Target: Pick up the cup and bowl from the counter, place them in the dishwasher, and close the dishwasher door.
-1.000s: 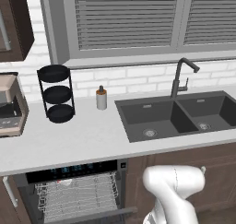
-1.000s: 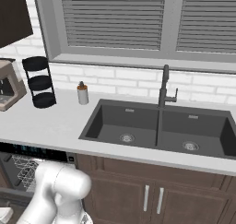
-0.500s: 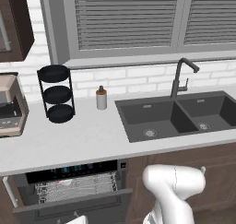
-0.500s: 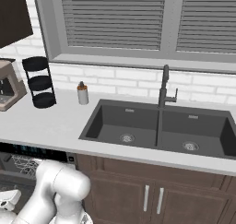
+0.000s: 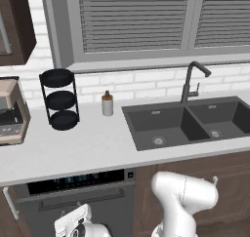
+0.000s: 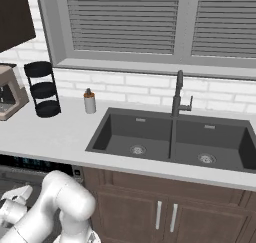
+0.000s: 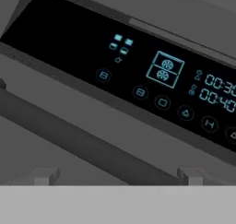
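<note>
The dishwasher door (image 5: 78,209) now stands shut; half a second earlier the rack was still exposed. The gripper (image 7: 118,176) sits against its bar handle (image 7: 78,142), finger spread indeterminable. Closing appears complete.

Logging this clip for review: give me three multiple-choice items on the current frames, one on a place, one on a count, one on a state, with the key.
1. Where does the bottle stand on the counter?
A. between the tiered rack and the sink
B. inside the sink
C. on the rack's top tray

2. How many round trays does the tiered rack have?
A. one
B. three
C. five

3. How does the dishwasher door stand?
A. flat open
B. up against the control strip
C. taken off

Key: 1 A, it stands between the two in both base views. 2 B, three black trays are stacked. 3 B, the panel with its handle sits upright under the lit strip.
</note>
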